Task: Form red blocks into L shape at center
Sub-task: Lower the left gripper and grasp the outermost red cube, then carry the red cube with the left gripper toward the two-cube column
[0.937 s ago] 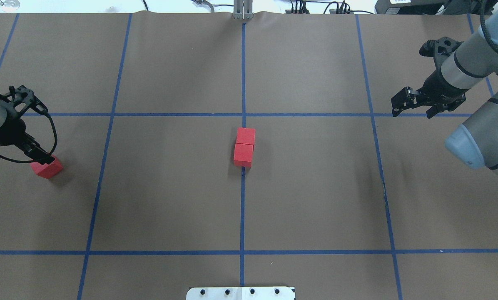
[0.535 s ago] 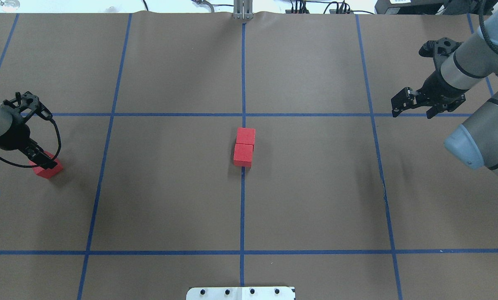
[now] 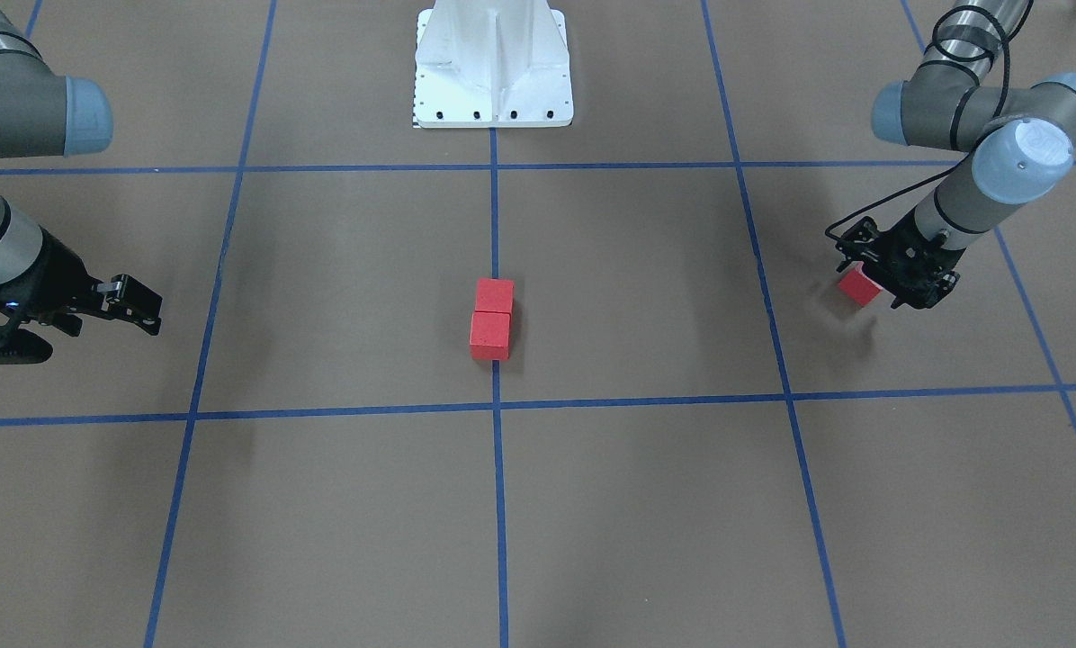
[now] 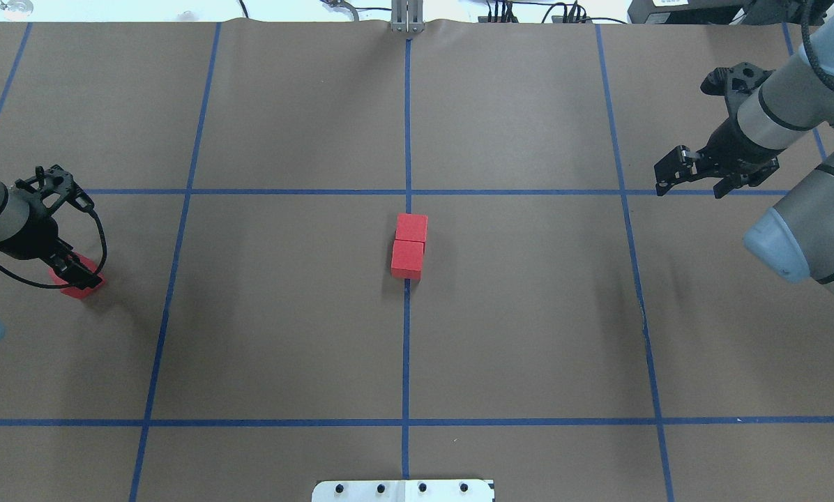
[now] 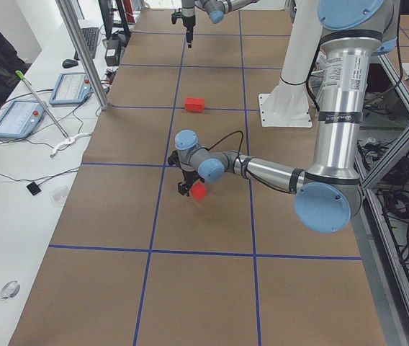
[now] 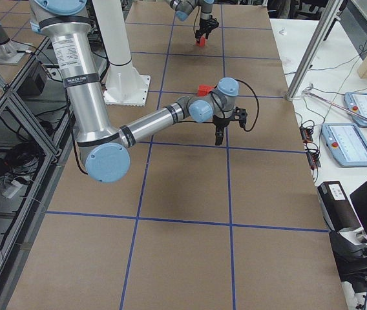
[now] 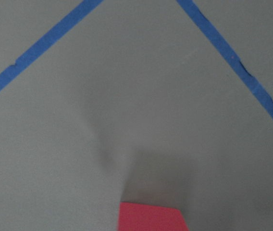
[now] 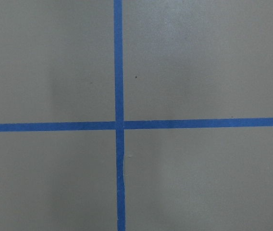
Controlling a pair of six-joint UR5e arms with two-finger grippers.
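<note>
Two red blocks (image 4: 411,228) (image 4: 407,259) lie touching in a short row on the blue centre line; they also show in the front view (image 3: 494,295) (image 3: 490,335). The third red block (image 4: 74,288) lies far left, mostly covered by my left gripper (image 4: 77,276). In the front view this block (image 3: 857,288) sits at the tip of the left gripper (image 3: 873,286), whose jaws look open around it. The left wrist view shows only the block's top (image 7: 151,219) at the bottom edge. My right gripper (image 4: 690,187) is open and empty, far right above a grid line.
The white robot base (image 3: 493,63) stands at the table's near edge (image 4: 403,490). A metal post (image 4: 406,17) stands at the far edge on the centre line. A side bench with tablets (image 5: 17,119) runs along the operators' side.
My left gripper has come down over the far-left red block and its wrist has shifted right, so more of the block is covered. The right arm and centre blocks have not moved.
</note>
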